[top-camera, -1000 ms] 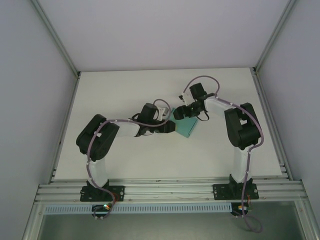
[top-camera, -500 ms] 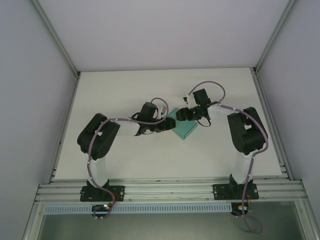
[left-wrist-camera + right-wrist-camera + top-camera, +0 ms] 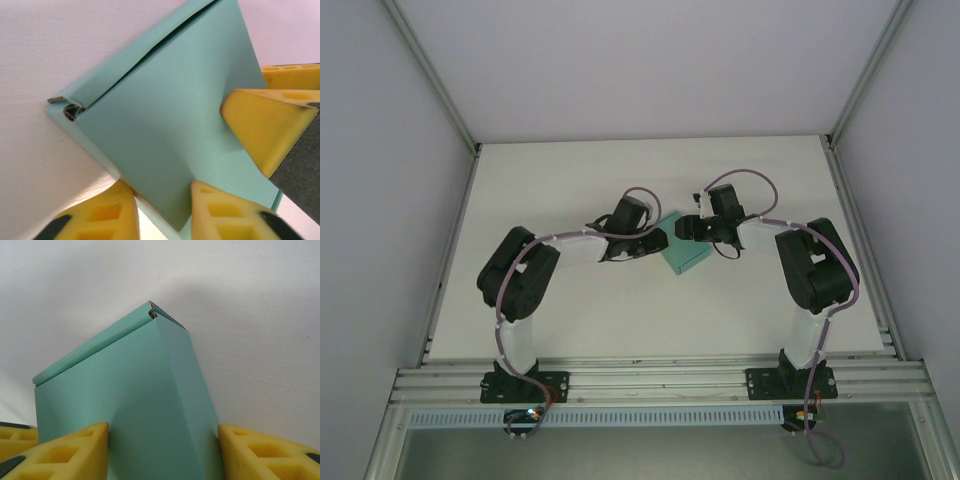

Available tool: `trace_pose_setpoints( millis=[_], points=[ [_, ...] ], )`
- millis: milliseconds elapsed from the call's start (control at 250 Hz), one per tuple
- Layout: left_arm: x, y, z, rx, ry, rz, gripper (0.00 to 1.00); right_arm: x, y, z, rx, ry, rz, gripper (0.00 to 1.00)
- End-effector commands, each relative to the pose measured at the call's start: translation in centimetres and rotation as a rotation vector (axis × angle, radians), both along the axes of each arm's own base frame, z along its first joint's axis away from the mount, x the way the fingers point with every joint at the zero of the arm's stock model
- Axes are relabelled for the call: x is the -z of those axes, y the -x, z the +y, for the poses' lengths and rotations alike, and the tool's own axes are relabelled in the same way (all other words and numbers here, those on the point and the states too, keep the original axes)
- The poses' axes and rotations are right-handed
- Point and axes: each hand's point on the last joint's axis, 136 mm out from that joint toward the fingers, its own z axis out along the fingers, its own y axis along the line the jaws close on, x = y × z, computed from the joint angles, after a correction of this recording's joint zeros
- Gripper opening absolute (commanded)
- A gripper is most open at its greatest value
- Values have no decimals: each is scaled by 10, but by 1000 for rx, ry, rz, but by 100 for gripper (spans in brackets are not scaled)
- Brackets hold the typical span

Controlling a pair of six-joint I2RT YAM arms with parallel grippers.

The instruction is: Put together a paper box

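White tabletop [image 3: 570, 180]; curled corner of paper box [image 3: 165, 125]

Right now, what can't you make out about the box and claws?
Left wrist view: whether the left claw really pinches the box; the bottom edge cuts the contact off.
Right wrist view: same for the right claw; the box's near end is off-frame.
Top view: both claws' tips are too small to read.

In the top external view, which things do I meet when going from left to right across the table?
Left arm's elbow → left gripper → paper box → right arm's elbow. The right gripper overlaps the box, so I leave it out.
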Motion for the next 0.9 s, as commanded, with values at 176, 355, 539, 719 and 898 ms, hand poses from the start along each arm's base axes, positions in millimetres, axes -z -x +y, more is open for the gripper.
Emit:
trace_pose_setpoints(
  millis=[176,355,539,719,898],
  points=[
    [35,13,-3,15,-101,-4,20,25,104,61,-243,-90,322,54],
    [13,21,20,7,-158,-65,39,2,75,25,-136,102,225,68],
    [-14,28,40,7,-186,-127,66,-30,60,10,-74,130,125,85],
    [-47,32,64,0,-231,-208,89,-61,52,-13,33,127,20,100],
    [-78,22,140,-152,-333,-299,100,-98,55,-67,175,201,-131,100]
  ],
)
